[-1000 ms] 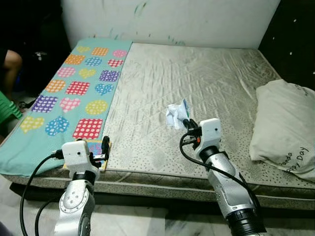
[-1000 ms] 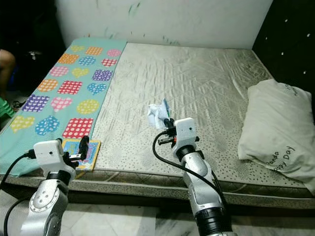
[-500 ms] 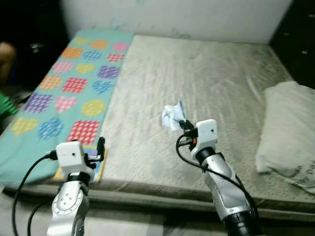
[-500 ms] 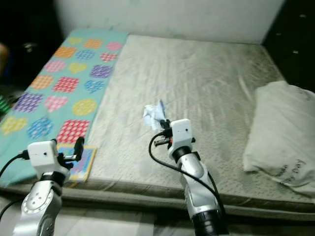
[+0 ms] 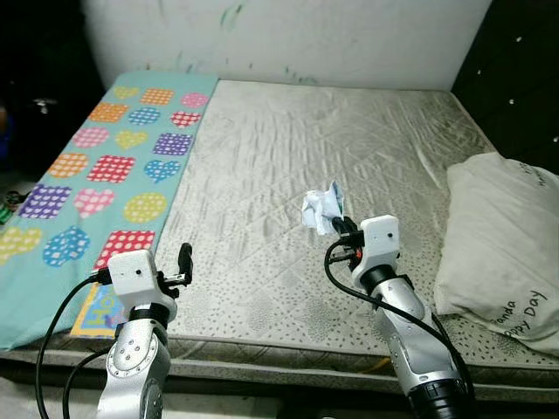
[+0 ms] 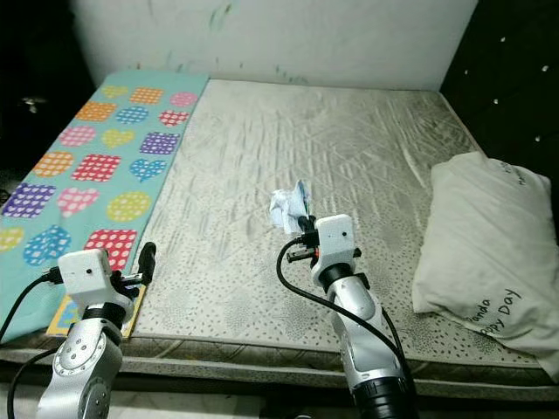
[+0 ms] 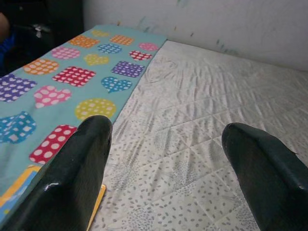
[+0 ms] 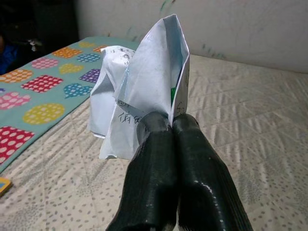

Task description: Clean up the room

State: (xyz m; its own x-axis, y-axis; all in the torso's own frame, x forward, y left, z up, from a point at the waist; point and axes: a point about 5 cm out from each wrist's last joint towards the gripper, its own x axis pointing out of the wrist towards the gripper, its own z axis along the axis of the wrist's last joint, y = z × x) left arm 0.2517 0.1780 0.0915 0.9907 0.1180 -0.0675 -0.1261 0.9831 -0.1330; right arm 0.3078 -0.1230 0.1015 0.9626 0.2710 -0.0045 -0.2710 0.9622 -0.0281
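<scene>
White crumpled paper [image 8: 139,91] is what I have pinched in the right gripper [image 8: 171,122], and my worry is how little of it I actually hold: the two black fingers [image 8: 197,163] are pressed together on just the lower edge of the wad, with most of it standing free above the tips. If I swing the arm quickly or the robot walks off with a jolt, I judge the thin sheet could slide out or tear and drop back onto the grey quilted mattress [image 5: 349,131], and I would have to pick it up again. From the head cameras the paper sits lifted above the middle of the mattress, between the teal patterned sheet [image 5: 113,166] on the left and the pale pillow [image 5: 502,236] on the right, well apart from both. The left gripper [image 7: 166,159] carries nothing; its fingers stand wide apart, hovering near the front edge of the bed where the teal sheet meets the mattress, close to a small colourful booklet [image 5: 92,310] lying at that corner. A careless sweep there could knock the booklet off the edge.
</scene>
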